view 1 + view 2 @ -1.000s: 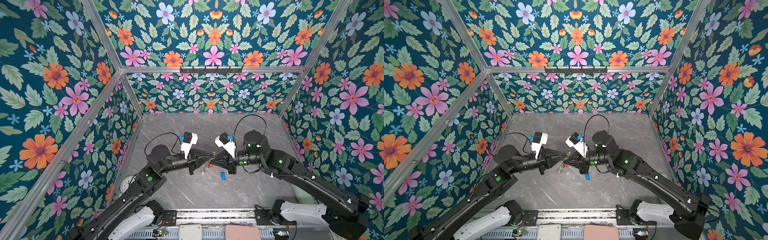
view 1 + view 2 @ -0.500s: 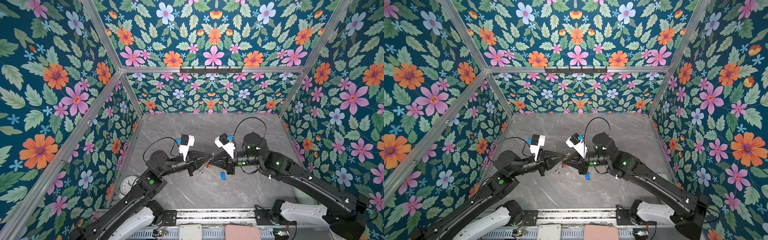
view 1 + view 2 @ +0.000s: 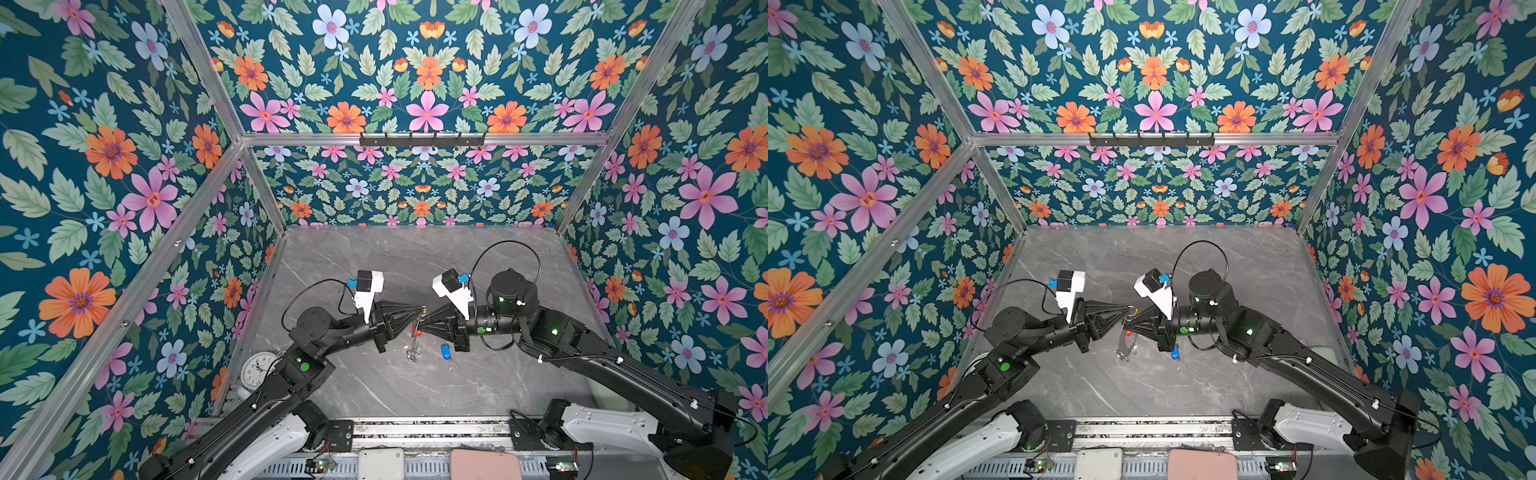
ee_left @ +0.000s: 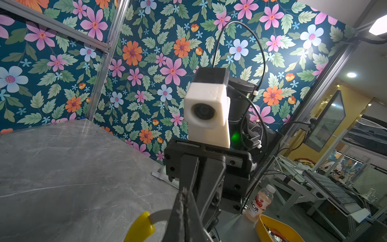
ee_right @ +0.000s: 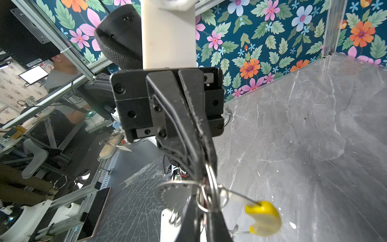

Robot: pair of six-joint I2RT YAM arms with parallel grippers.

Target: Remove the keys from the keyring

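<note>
Left gripper [image 3: 419,308] and right gripper [image 3: 428,318] are both clenched, tip to tip, pinching the keyring [image 5: 262,216] above mid-table [image 3: 374,257]. Red-tagged key [image 3: 418,333] hangs just under the pinch point. Blue-tagged key [image 3: 446,351] lies loose on the table beside the right gripper.

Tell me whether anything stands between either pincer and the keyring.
Nothing visible does: the left pincer and right pincer, both shut, already meet at the thin grey metal keyring with yellow sleeve.
</note>
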